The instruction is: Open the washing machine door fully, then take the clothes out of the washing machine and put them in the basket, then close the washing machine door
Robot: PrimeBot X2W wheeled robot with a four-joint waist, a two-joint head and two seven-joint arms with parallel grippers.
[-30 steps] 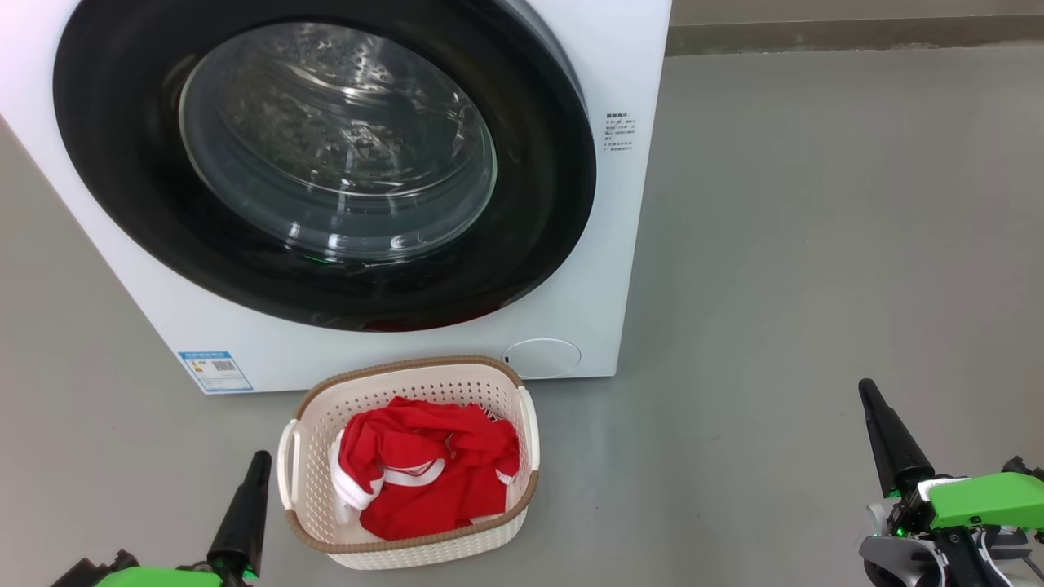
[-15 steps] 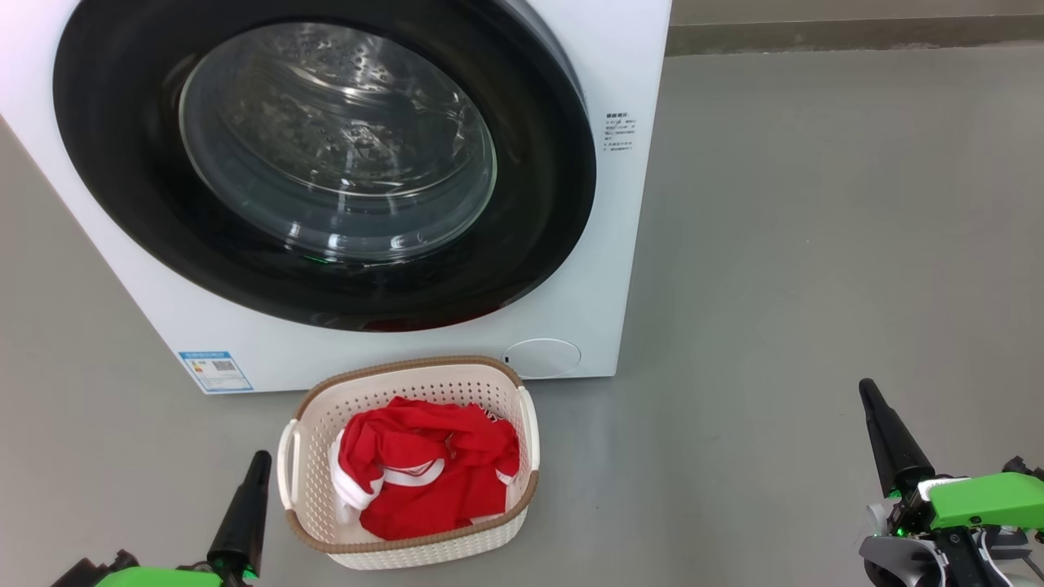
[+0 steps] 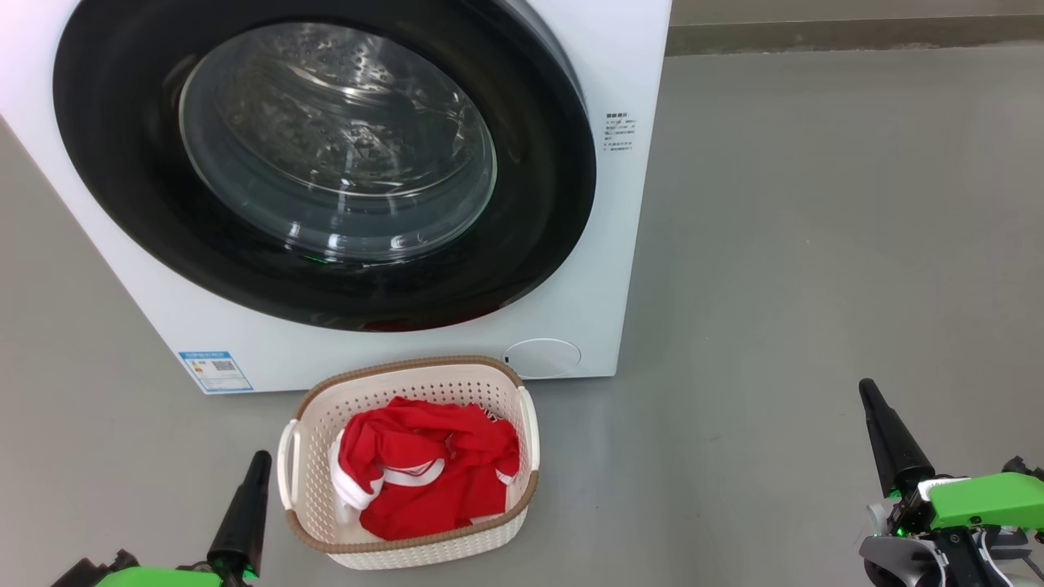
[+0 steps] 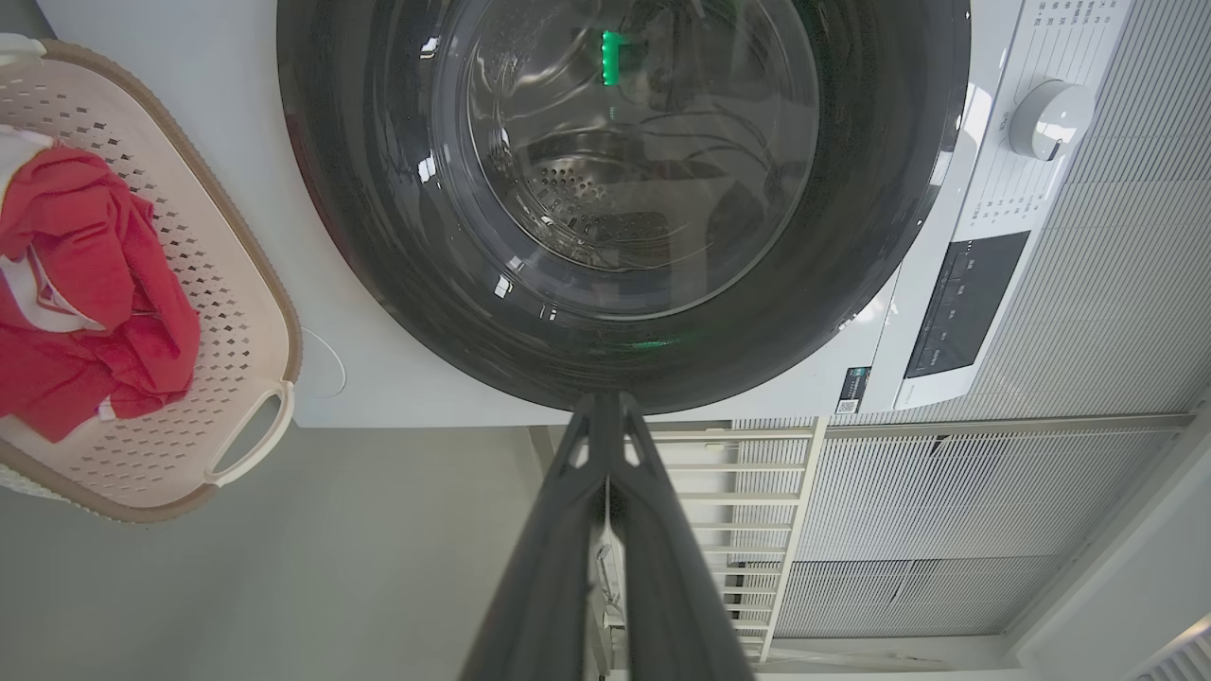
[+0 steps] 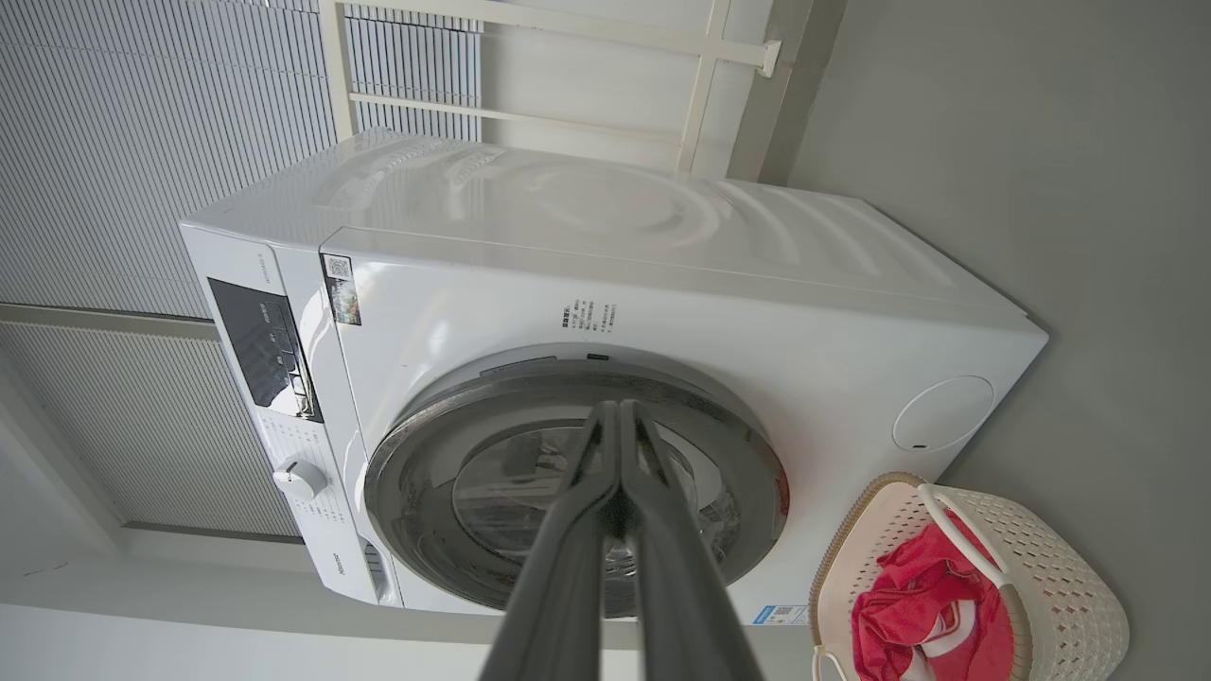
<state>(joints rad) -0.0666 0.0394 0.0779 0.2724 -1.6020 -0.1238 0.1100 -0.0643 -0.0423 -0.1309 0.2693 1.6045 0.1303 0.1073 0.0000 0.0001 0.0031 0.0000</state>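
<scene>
The white washing machine (image 3: 628, 269) fills the upper left of the head view, its round black-rimmed door (image 3: 538, 244) lying flat against the front. On the floor before it stands the cream basket (image 3: 408, 371) holding red clothes with white trim (image 3: 424, 469). My left gripper (image 3: 257, 465) is shut and empty, just left of the basket. My right gripper (image 3: 866, 390) is shut and empty, far to the right above bare floor. The wrist views show the door (image 4: 378, 236) (image 5: 757, 473), the basket (image 4: 236, 312) (image 5: 1069, 586), the clothes (image 4: 85, 312) (image 5: 908, 615) and each gripper's tips (image 4: 605, 402) (image 5: 615, 409) pressed together.
Grey floor (image 3: 816, 244) spreads to the right of the machine. A blue label (image 3: 215, 371) and a round flap (image 3: 542, 357) sit low on its front. Pale slatted panels (image 4: 1088, 473) and a white frame (image 5: 700, 66) stand behind the machine.
</scene>
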